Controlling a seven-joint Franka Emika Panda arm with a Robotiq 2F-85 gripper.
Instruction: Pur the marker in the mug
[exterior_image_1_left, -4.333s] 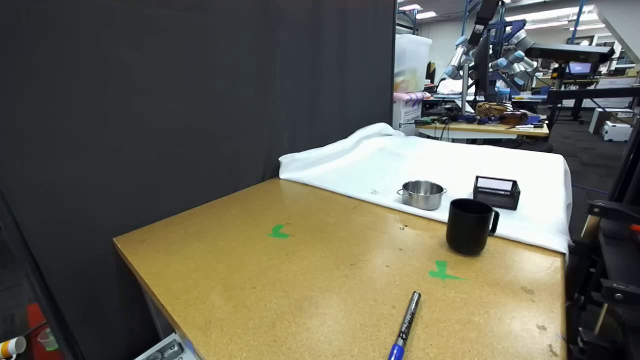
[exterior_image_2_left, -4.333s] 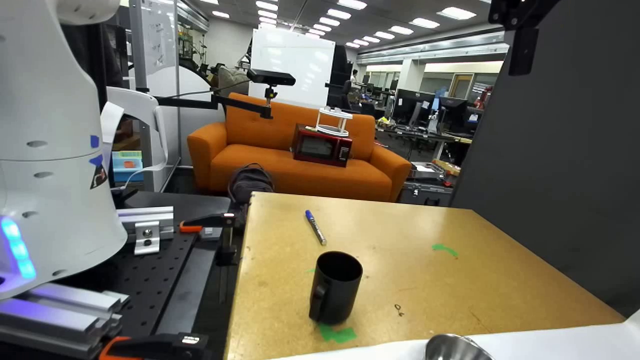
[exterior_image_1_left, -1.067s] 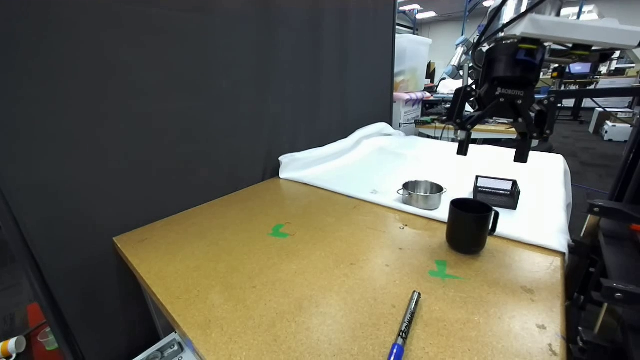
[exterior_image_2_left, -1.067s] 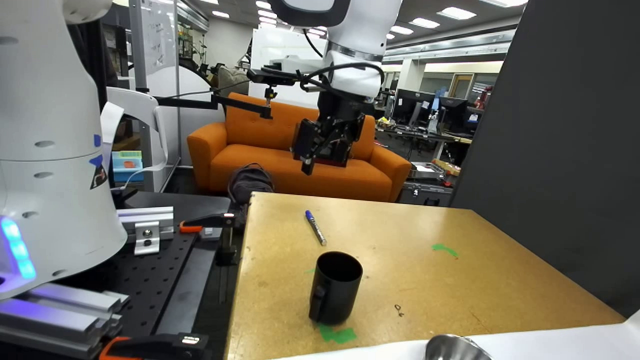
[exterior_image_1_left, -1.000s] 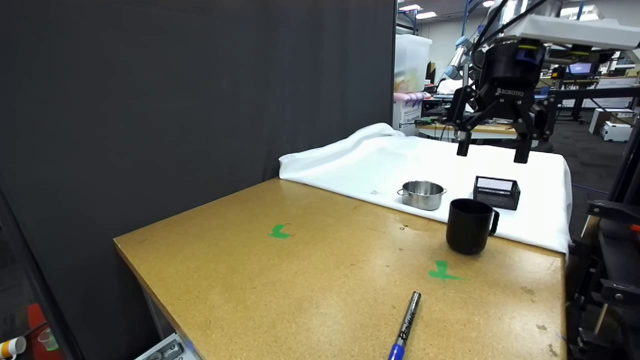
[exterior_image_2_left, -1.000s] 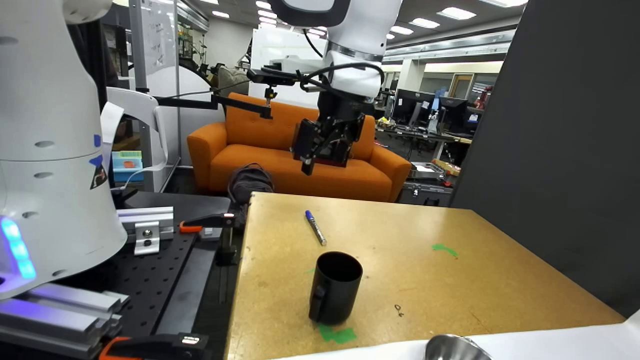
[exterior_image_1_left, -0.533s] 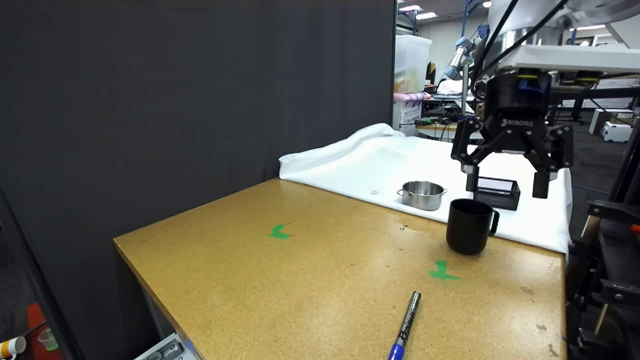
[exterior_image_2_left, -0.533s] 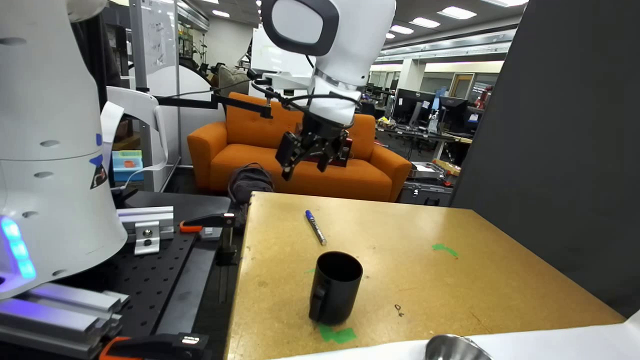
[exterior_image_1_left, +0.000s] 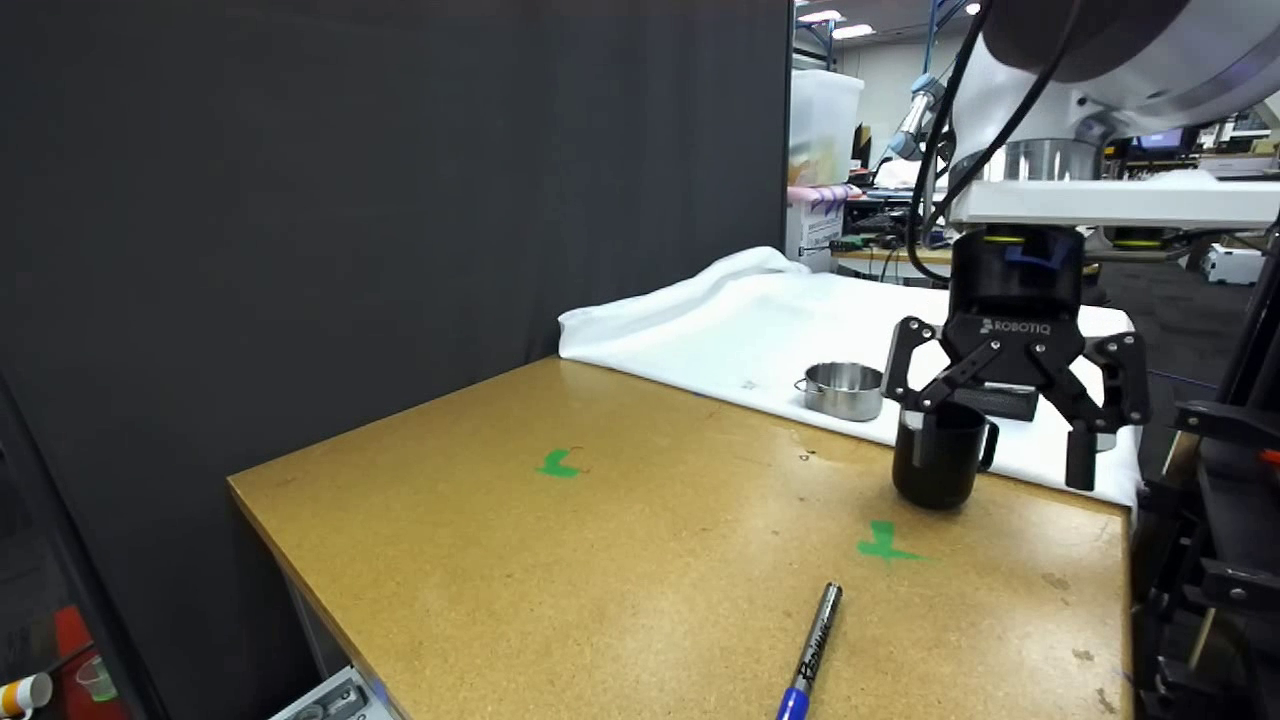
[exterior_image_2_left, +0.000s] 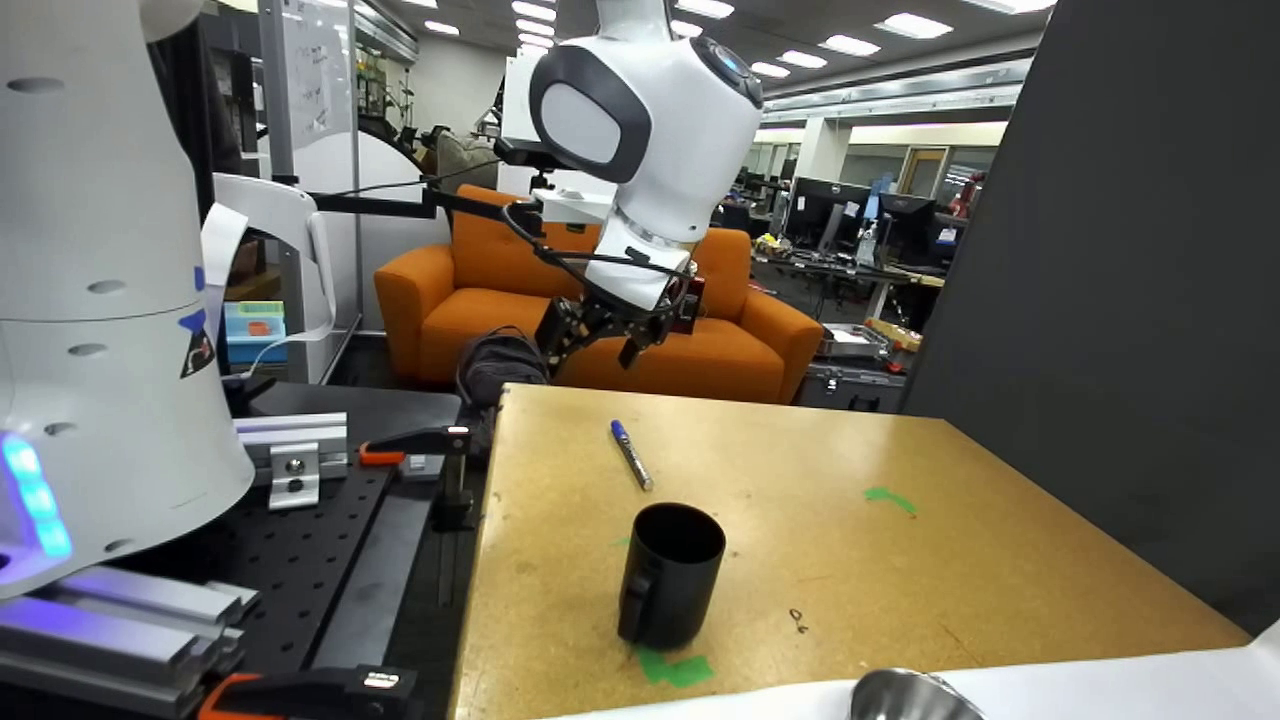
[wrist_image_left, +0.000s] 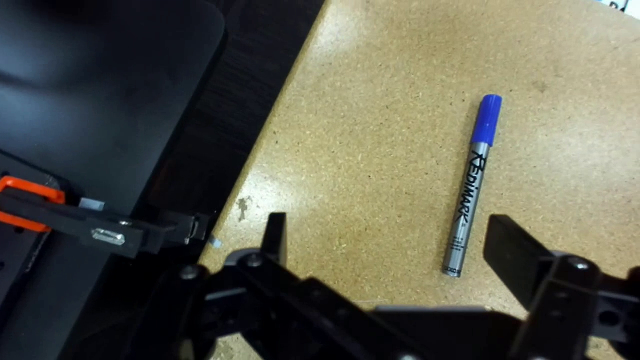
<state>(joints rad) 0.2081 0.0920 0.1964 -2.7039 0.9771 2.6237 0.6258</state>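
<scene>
The gripper (wrist_image_left: 389, 240) is held above the brown table (wrist_image_left: 350, 135) with its jaws spread wide and nothing grasped, while the blue-capped marker (wrist_image_left: 471, 186) is seen lying flat there, near but apart from the black mug (exterior_image_2_left: 675, 590), which is stood upright on the same surface
</scene>
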